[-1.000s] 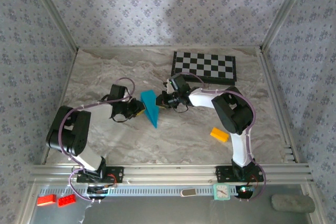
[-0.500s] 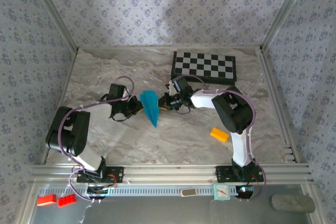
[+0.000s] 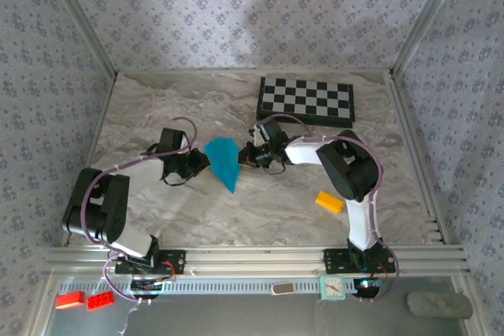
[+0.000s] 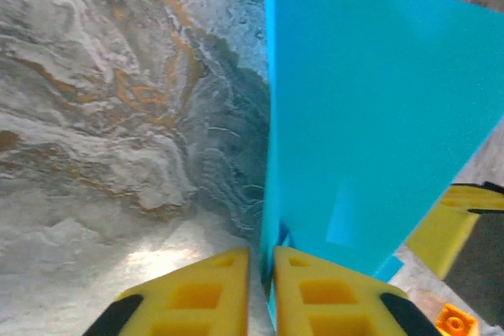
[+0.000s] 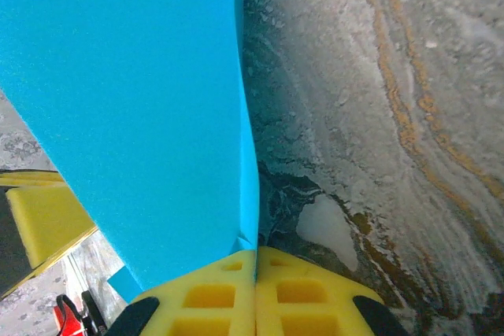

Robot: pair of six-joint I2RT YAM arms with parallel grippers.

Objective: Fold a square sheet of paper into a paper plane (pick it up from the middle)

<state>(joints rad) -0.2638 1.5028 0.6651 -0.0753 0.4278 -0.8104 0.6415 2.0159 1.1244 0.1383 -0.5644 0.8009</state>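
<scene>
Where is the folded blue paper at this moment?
In the top view, the folded blue paper sits mid-table between the left gripper and the right gripper, below-left of the chessboard.

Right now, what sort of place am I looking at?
Probably a robot lab test cell: left arm and right arm bolted to an aluminium rail, a marble-look tabletop boxed in by patterned wall panels, plus a chessboard.

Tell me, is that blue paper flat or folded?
Folded: the paper is a narrow pointed wedge, pinched between the left gripper and right gripper.
</scene>
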